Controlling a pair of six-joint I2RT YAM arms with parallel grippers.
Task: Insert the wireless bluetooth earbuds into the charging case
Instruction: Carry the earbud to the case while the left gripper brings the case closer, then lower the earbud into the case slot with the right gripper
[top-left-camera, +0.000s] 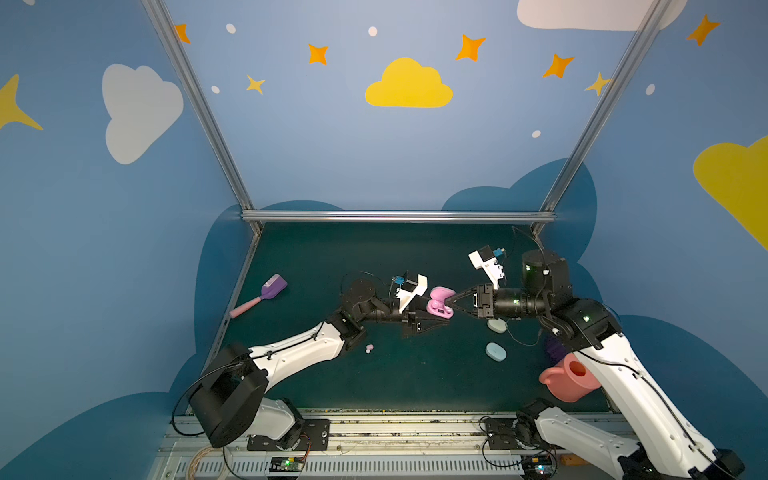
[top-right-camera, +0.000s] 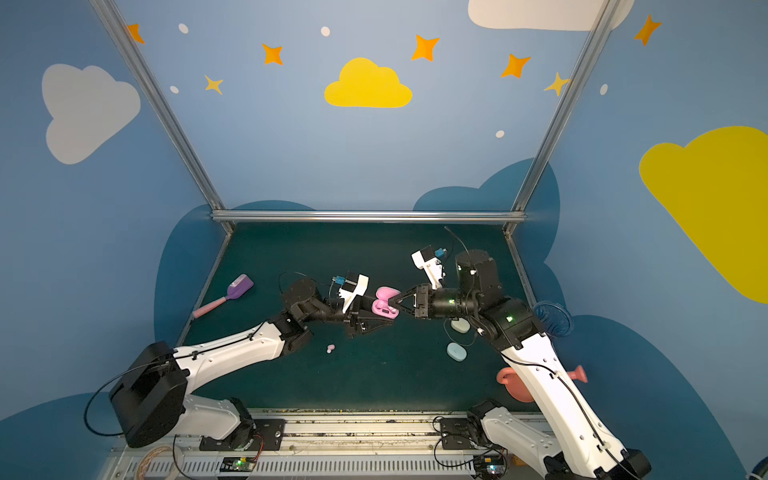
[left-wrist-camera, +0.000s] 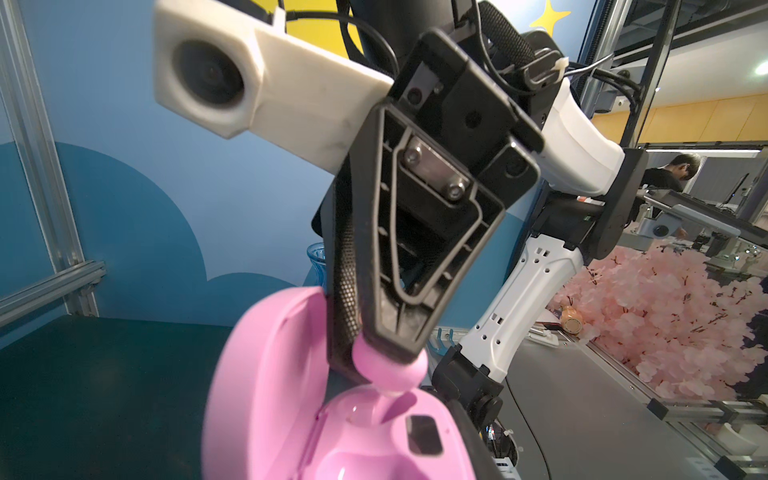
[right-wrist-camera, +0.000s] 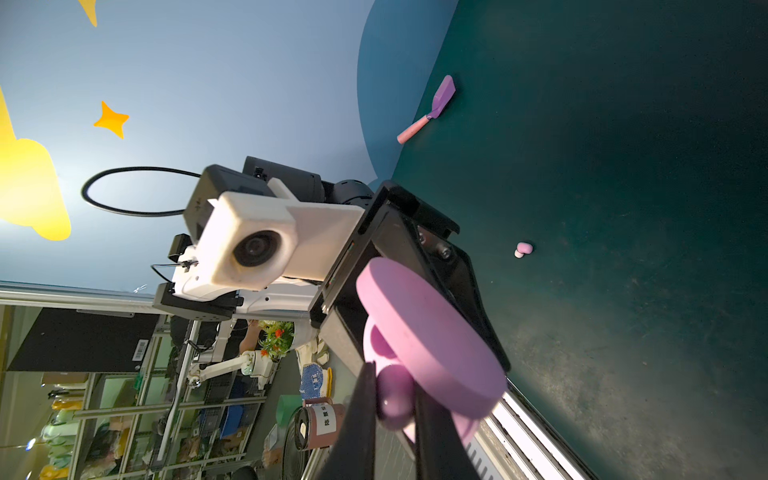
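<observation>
Two grippers are meeting at the open pink charging case (top-left-camera: 438, 308). The left gripper (top-left-camera: 433, 319) is clamping its base. The right gripper (left-wrist-camera: 386, 353) is pinching a pink earbud (left-wrist-camera: 390, 372) right at its socket, which both wrist views are showing plainly. Both top views are showing a second pink earbud (top-left-camera: 369, 348) lying on the mat (top-left-camera: 395, 374), well left of the case.

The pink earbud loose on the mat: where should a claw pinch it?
Probably across the rounded pink body of the loose earbud, straight down from above: it lies alone on the mat, and its whitish tip looks too small to pinch.
</observation>
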